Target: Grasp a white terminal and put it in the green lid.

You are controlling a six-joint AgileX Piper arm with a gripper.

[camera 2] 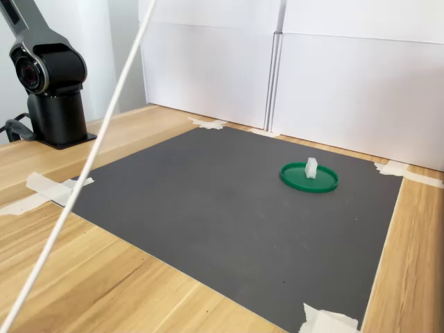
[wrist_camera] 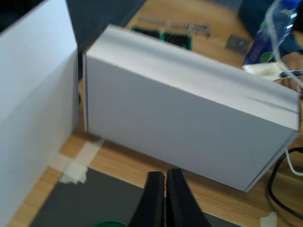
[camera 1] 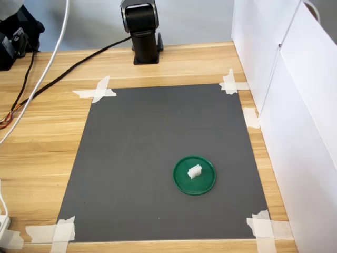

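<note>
The white terminal (camera 1: pixel 194 171) is sitting inside the green lid (camera 1: pixel 206 183), resting on the lid's flat floor a little off its centre, and in the second exterior view it (camera 2: pixel 311 167) is standing upright within the low rim of the lid (camera 2: pixel 326 183). Nothing is touching it. The lid is lying flat on a dark grey mat (camera 1: pixel 147 158), toward the first exterior view's lower right part of that mat.

The tool (wrist_camera: pixel 165 198) is showing only in the wrist view, where its two black fingers (wrist_camera: pixel 154 201) are pressing together with no gap between them and nothing between them: it is closed and empty. A sliver of the green lid (wrist_camera: pixel 105 223) is peeking in at the picture's edge just beside the tool, below the fingertips, but the tool is hanging high above the table, well away from the lid, apart from the terminal, which the wrist view is not showing.

Ahead of the tool, white panels (wrist_camera: pixel 189 123) are standing on the wooden surface (camera 1: pixel 47 158) along the mat's edge. White tape pieces (camera 1: pixel 97 90) are holding the mat's corners down. The arm's black base (camera 1: pixel 143 31) is standing at the far side of the surface in the first exterior view, with dark cables (camera 1: pixel 68 68) trailing from it.
</note>
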